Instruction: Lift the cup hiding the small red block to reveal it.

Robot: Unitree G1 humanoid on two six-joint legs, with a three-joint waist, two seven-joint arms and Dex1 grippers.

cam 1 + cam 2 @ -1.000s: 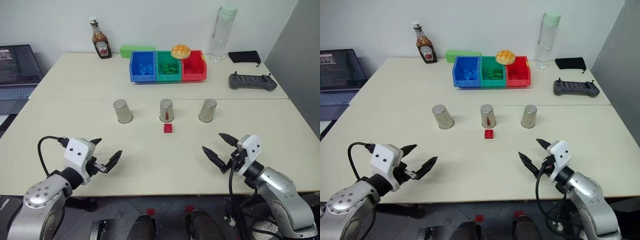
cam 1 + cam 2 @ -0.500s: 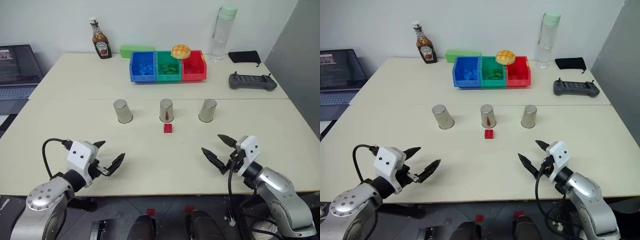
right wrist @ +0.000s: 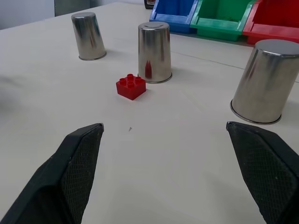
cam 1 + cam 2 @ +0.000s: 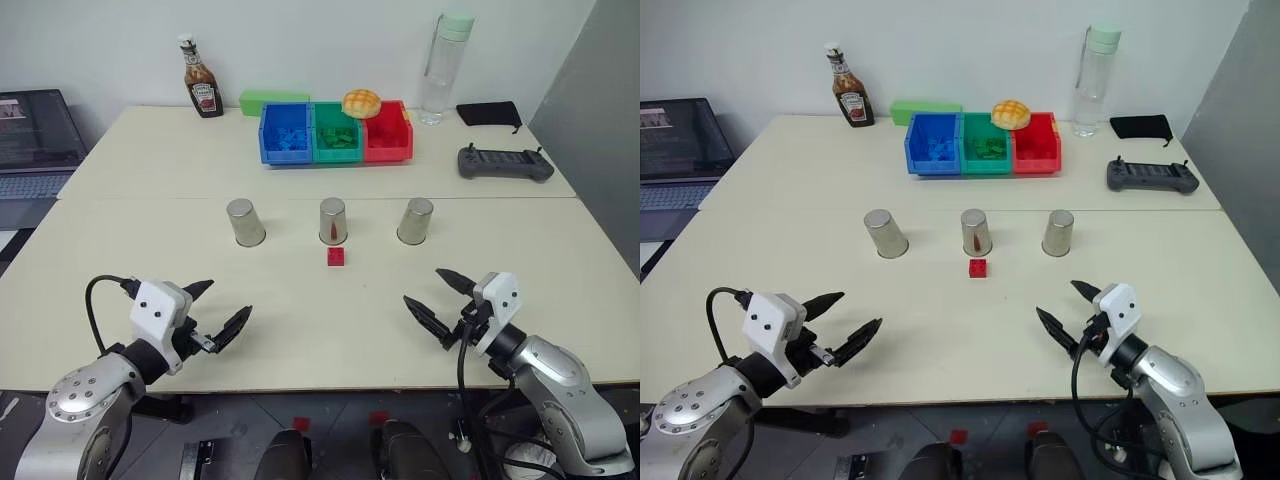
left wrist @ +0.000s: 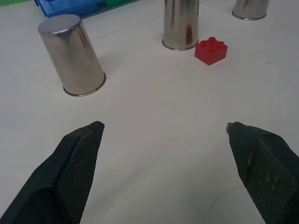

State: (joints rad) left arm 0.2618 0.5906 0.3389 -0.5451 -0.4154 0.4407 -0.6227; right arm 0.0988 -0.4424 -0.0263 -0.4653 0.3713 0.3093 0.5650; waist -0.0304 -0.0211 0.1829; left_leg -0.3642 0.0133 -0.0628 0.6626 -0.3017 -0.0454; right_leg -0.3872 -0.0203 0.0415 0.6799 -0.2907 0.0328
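Left eye view: three silver cups stand upside down in a row across the middle of the table (image 4: 120,260), namely the left cup (image 4: 244,222), the middle cup (image 4: 333,221) and the right cup (image 4: 415,221), each well apart from its neighbours. The small red block (image 4: 336,256) lies uncovered on the tabletop just in front of the middle cup, close to its rim but not under it; its red reflection shows on that cup's side. The left gripper (image 4: 218,308) hovers low over the near left part of the table with its two black fingers spread wide and nothing between them. The right gripper (image 4: 437,299) hovers over the near right part, its fingers likewise spread wide and empty. Both grippers are well short of the cups. Farther back stand a blue bin (image 4: 286,133), a green bin (image 4: 337,133) and a red bin (image 4: 388,132) side by side, a bun (image 4: 361,102) resting on top, with a ketchup bottle (image 4: 202,90), a clear water bottle (image 4: 441,68) and a black controller (image 4: 504,162) around them.
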